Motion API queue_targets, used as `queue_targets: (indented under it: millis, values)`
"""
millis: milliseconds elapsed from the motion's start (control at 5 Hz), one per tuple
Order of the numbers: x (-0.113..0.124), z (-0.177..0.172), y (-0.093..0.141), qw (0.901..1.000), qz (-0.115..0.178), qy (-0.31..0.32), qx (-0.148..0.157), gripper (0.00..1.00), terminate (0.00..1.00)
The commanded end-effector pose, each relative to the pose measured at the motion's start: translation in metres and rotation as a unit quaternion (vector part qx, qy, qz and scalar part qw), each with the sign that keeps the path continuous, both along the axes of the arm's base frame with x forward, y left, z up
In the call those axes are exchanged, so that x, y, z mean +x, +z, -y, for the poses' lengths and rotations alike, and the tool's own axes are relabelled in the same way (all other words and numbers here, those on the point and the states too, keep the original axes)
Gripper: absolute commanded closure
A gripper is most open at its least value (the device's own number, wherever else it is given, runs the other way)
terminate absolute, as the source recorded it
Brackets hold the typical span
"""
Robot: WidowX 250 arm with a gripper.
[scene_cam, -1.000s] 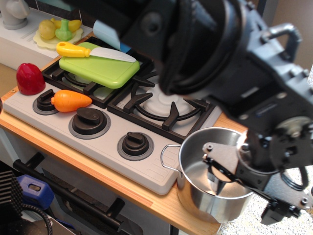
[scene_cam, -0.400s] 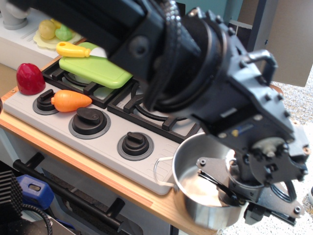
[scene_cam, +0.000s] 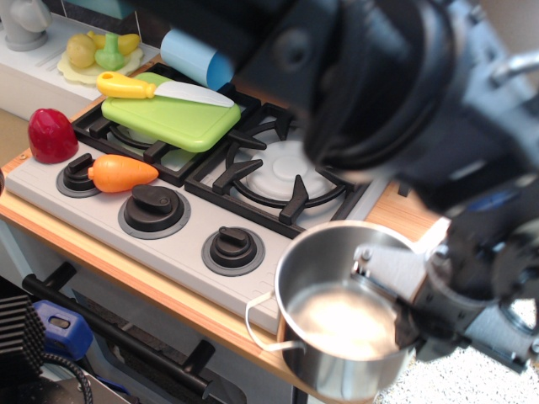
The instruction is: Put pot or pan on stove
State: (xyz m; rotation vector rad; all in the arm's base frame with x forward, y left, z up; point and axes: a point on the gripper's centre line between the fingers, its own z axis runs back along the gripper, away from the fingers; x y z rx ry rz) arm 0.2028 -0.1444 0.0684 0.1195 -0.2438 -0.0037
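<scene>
Observation view. The pot (scene_cam: 337, 316) was seen at the lower right of the frame, overlapping the front right corner of the stove (scene_cam: 93, 200) and the wooden worktop (scene_cam: 219, 324) edge. Whether it was resting on the worktop or raised clear of it could not be determined. It was not seated on either burner. One wire loop handle (scene_cam: 263, 324) was presented toward the lower left. The interior of the pot was shiny, and no contents were visible.

The tool (scene_cam: 396, 290) was positioned at the right rim of the pot, with one finger (scene_cam: 383, 271) reaching inside the wall. The other finger was hidden behind the rim and the dark wrist housing, so it could not be told with certainty whether the tool was clamped on the rim or merely set over it. The arm (scene_cam: 396, 93) was blurred and occupied the upper right of the frame.

The right burner grate (scene_cam: 282, 172) was uncovered and was located just behind the pot. The left burner was covered by a green cutting board (scene_cam: 168, 118), on which a yellow-handled toy knife (scene_cam: 156, 88) was laid. A light-blue cup (scene_cam: 194, 57) was located behind the board. An orange carrot (scene_cam: 122, 172) was laid beside the left knob (scene_cam: 77, 172), and a red pepper (scene_cam: 52, 135) was placed at the left edge of the stove. The middle knob (scene_cam: 153, 202) and right knob (scene_cam: 232, 246) were unobstructed.
</scene>
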Motion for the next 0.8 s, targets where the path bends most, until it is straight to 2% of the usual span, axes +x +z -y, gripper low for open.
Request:
queue_targets:
  millis: [0,200,400,600]
  values:
    - [0.025,-0.007,0.051,0.998,0.03,-0.037,0.042,1.0,0.0]
    - [0.048,-0.028,0.074,0.9961,0.032,-0.059,0.057,1.0,0.0]
    - [0.068,-0.051,0.091,0.9945,0.029,-0.087,0.05,1.0,0.0]
    - [0.066,-0.067,0.087,0.9944,0.025,-0.1,0.024,1.0,0.0]
